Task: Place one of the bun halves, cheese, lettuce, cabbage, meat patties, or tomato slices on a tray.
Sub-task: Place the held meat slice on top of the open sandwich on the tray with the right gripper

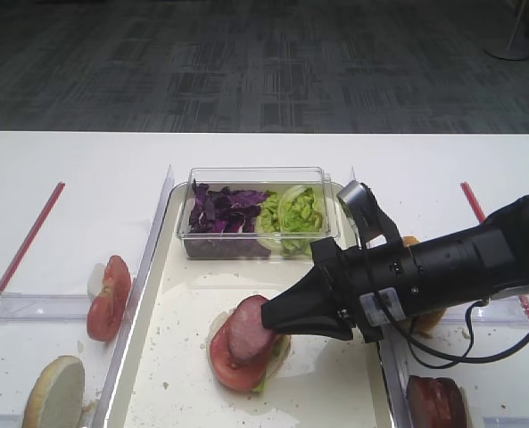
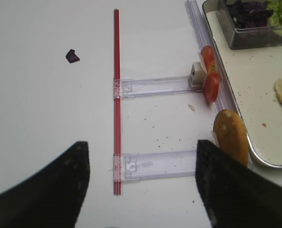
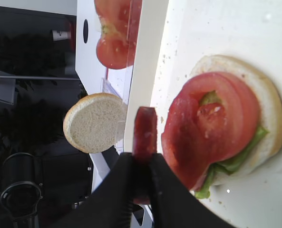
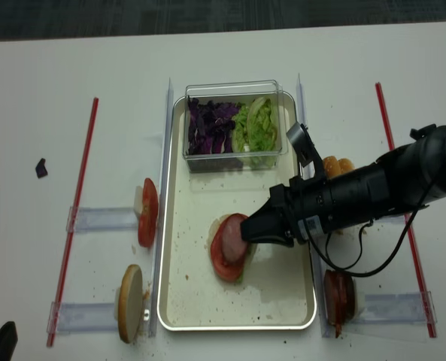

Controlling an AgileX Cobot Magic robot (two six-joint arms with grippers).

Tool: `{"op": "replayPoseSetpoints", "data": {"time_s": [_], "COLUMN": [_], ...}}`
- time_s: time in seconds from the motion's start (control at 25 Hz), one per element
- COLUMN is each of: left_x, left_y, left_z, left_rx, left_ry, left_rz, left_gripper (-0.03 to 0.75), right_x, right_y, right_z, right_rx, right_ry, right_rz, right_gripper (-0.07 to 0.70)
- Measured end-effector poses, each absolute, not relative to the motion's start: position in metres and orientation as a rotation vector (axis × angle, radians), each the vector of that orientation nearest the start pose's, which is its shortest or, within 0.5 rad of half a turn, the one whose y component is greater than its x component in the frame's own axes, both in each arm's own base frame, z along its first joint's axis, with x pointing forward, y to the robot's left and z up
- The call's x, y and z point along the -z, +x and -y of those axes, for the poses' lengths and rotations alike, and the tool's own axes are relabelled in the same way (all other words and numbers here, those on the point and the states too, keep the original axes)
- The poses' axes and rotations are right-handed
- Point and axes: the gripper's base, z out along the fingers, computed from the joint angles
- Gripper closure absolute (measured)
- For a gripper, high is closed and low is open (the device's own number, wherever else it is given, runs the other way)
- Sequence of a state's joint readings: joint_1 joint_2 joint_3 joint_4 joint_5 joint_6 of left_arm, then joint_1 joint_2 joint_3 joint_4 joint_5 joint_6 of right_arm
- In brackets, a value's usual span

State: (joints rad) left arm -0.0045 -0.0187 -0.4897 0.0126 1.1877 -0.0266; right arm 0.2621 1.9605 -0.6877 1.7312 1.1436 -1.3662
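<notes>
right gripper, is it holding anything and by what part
Yes. The right gripper is shut on a meat patty, pinching it by its edge so it is tilted over the tomato slices on the tray.

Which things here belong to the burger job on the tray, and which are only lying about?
Belong to the job:
- right gripper, shut on the round pinkish-brown meat patty
- glossy red tomato slice on the stack
- large cream-white tray
- bright green lettuce, dark purple cabbage

Lying about:
- small purple scrap on the table
- red strips
</notes>
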Motion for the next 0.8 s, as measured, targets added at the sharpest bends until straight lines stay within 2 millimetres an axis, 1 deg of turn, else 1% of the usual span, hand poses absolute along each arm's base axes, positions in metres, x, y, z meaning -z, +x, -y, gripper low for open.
{"op": "replayPoseSetpoints", "data": {"time_s": [0.36, 0.72, 0.8], "left_x": [-0.2644, -0.2644, -0.2644], "left_y": [-0.0124, -0.0124, -0.0124], "left_z": [-0.0011, -0.0011, -0.0011], "left_rx": [0.003, 0.003, 0.003], "left_ry": [-0.025, -0.025, -0.025], "left_rz": [-2.163, -2.163, -2.163], "left_gripper": [0.277, 0.277, 0.277], "right_x": [-0.1149, -0.115, -0.1145], "right_y": [0.2516, 0.2517, 0.252], "right_z": [-0.1524, -0.1525, -0.1525], "right_rx": [-1.728, -1.724, -1.724], "right_ry": [-0.195, -0.206, -0.204], "right_rz": [-2.46, -2.453, -2.45], "right_gripper": [0.51, 0.459, 0.438]}}
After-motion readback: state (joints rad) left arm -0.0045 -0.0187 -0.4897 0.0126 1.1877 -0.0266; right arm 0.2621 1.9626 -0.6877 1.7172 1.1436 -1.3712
